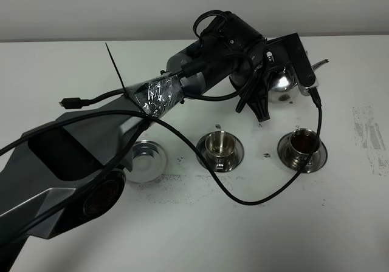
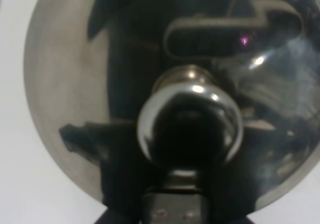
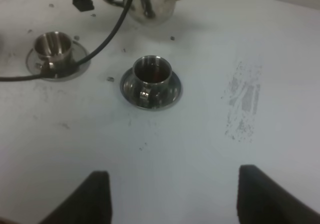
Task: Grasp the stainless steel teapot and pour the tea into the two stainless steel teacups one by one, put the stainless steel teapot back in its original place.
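From where I stand, the left pincer clamps the stainless steel teapot far right on the tabletop, while the right pincer gapes wide.

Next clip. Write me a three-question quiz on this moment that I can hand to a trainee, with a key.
1. True or false: the stainless steel teapot stands on the empty saucer at the left of the high view.
2. Which cup holds dark liquid? A) the middle teacup B) the right teacup C) both
3. In a few words: how do the jaws of the right gripper stand, and what do they hold?
Key: 1 false, the teapot is far off at the back right. 2 B, the middle teacup looks empty. 3 open, holding nothing.
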Tool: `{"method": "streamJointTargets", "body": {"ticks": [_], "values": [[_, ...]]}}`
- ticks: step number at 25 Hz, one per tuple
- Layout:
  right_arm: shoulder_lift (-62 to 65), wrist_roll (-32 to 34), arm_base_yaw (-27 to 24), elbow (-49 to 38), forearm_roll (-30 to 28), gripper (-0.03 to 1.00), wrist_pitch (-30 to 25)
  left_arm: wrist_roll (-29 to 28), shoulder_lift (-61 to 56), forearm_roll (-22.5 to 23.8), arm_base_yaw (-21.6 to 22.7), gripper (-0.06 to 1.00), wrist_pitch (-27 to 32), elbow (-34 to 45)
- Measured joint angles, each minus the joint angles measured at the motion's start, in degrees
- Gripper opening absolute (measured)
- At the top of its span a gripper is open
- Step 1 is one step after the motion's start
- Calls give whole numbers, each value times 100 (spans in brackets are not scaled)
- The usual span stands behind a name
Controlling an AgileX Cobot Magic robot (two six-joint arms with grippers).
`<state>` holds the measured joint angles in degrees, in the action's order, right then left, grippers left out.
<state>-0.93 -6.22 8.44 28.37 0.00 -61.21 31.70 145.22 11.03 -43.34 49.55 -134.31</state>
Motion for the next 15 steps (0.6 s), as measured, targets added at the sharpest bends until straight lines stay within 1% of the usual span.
{"method": "streamJointTargets", "body": {"ticks": [7, 15], "values": [[0, 0, 0, 0, 0, 52, 0, -212, -1, 2, 15, 17, 402, 0], [0, 0, 0, 0, 0, 52, 0, -319, 72, 2, 15, 17, 582, 0]]}}
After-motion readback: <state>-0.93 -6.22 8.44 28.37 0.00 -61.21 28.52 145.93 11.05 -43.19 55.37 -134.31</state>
